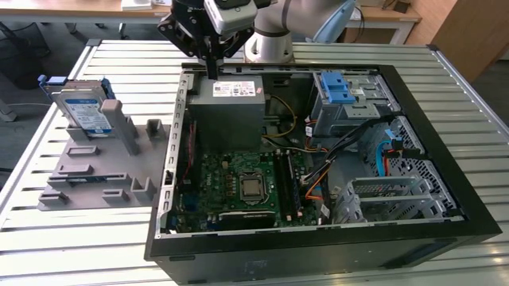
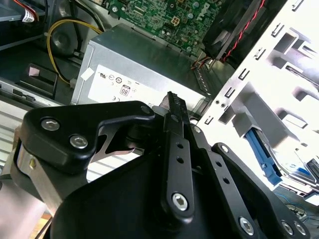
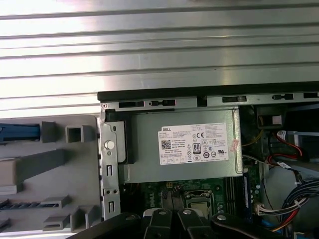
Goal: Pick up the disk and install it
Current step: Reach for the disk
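Gripper (image 1: 213, 72) hung closed and empty above the power supply (image 1: 226, 113); the silver disk (image 1: 83, 110) (white-and-blue label, blue carrier) stood on edge well apart, toward the exterior view's left.

A slatted metal table (image 1: 80, 250) spans the scene, its ribs shining with bright reflections. Beyond it stand light wooden desks (image 1: 71, 11) and a brown wooden panel (image 1: 469, 30). Dark grey floor (image 1: 16, 149) shows at the exterior view's left.

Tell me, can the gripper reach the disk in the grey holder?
Probably yes. The disk stands upright in the grey holder, its top uncovered; the gripper hangs above the power supply, nothing between them.
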### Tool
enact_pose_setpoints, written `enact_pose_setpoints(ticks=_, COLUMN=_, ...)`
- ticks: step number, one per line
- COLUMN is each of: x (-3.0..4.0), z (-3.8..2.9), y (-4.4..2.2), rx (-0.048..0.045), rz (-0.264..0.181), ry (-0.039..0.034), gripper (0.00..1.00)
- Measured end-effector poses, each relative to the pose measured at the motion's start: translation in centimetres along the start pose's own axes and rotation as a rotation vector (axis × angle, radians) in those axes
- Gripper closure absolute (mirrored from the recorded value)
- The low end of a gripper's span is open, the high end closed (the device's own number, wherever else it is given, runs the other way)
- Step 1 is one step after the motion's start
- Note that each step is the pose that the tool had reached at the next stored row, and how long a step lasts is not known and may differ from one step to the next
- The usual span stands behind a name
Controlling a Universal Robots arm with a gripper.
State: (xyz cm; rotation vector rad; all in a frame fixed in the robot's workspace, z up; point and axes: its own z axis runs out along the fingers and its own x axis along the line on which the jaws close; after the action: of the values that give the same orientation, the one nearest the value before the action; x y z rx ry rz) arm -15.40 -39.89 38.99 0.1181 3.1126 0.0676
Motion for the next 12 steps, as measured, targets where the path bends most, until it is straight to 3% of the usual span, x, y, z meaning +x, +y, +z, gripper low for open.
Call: enact_pose_setpoints(ticks=12, x=0.26, z=0.01, y=-0.02, rx=-0.0001, rz=0.000, ry=0.0000, gripper=0.89)
